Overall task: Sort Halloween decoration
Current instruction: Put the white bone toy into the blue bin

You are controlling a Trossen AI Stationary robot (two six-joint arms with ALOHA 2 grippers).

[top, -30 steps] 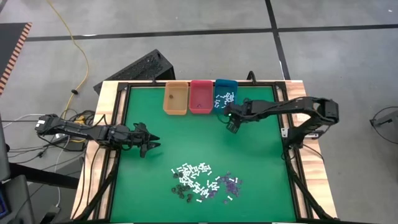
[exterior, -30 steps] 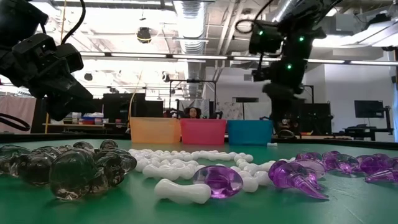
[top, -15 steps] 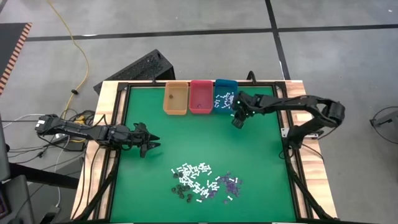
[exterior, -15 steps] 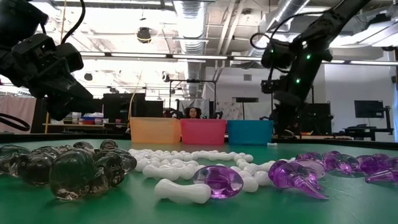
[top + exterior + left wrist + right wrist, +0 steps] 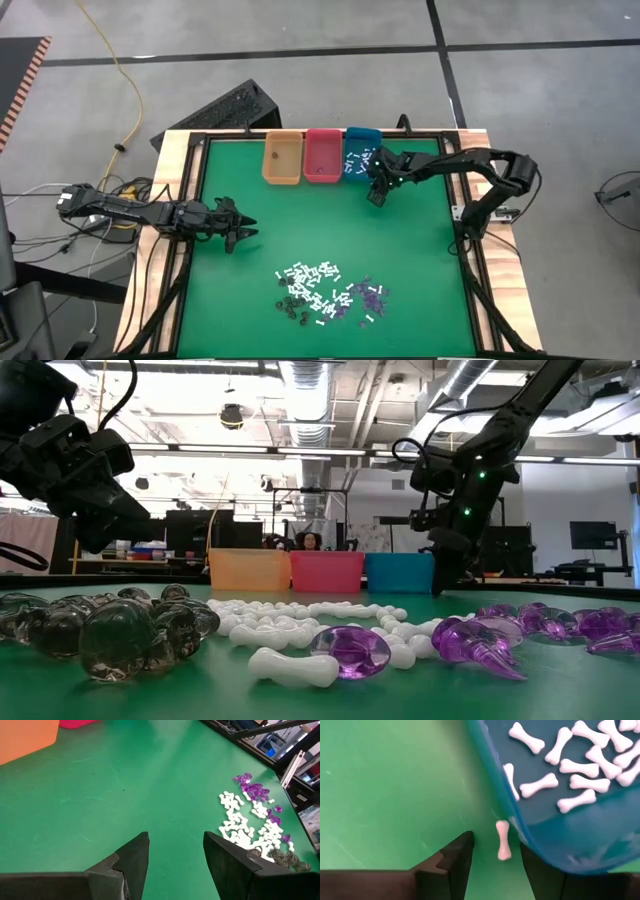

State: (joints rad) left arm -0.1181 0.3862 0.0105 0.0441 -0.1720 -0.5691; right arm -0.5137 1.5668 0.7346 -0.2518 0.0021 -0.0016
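The right gripper (image 5: 492,852), fingers parted, is hovering over a stray white bone (image 5: 503,840) lying on the mat just outside the teal bin (image 5: 560,840), a light, rigid, slick-looking piece probably best pinched across its narrow middle.

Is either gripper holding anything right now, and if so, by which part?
Nothing is held. The right gripper is open, a white bone lying loose on the mat beside the teal bin. The left gripper is open and empty.
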